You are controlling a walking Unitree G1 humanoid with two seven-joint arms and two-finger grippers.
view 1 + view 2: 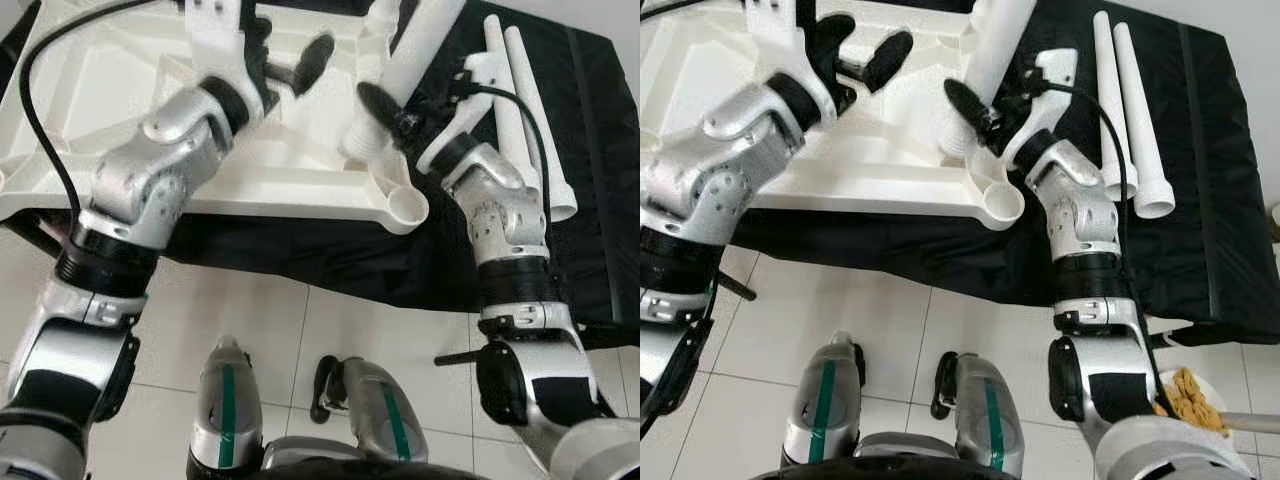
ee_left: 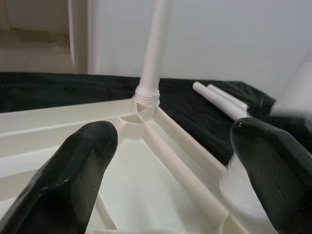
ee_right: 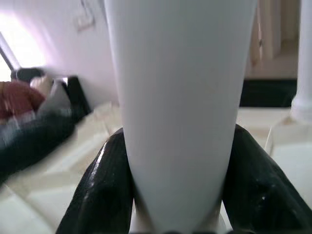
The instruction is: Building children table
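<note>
**Right gripper clamps a leg at the tabletop's corner**

Black cloth (image 1: 1200,180) covers the low surface, with pale floor tiles (image 1: 330,330) in front where the robot stands. On the cloth lies the white tabletop (image 1: 130,90), underside up, its ribs and round corner sockets showing.

The right gripper (image 1: 385,110) reaches over the tabletop's near right edge, its two black fingers (image 3: 105,190) pinching a white leg (image 3: 180,97) from either side. That leg (image 1: 985,60) stands roughly upright, its lower end at the tabletop just behind an open corner socket (image 1: 405,205).

The left gripper (image 1: 300,65) hovers above the middle of the tabletop, fingers (image 2: 73,180) spread wide with nothing between them. Beyond those fingers, another leg (image 2: 153,48) stands upright in a far corner socket.

Two spare legs (image 1: 1125,110) lie side by side on the cloth, right of the tabletop and touching each other.
</note>
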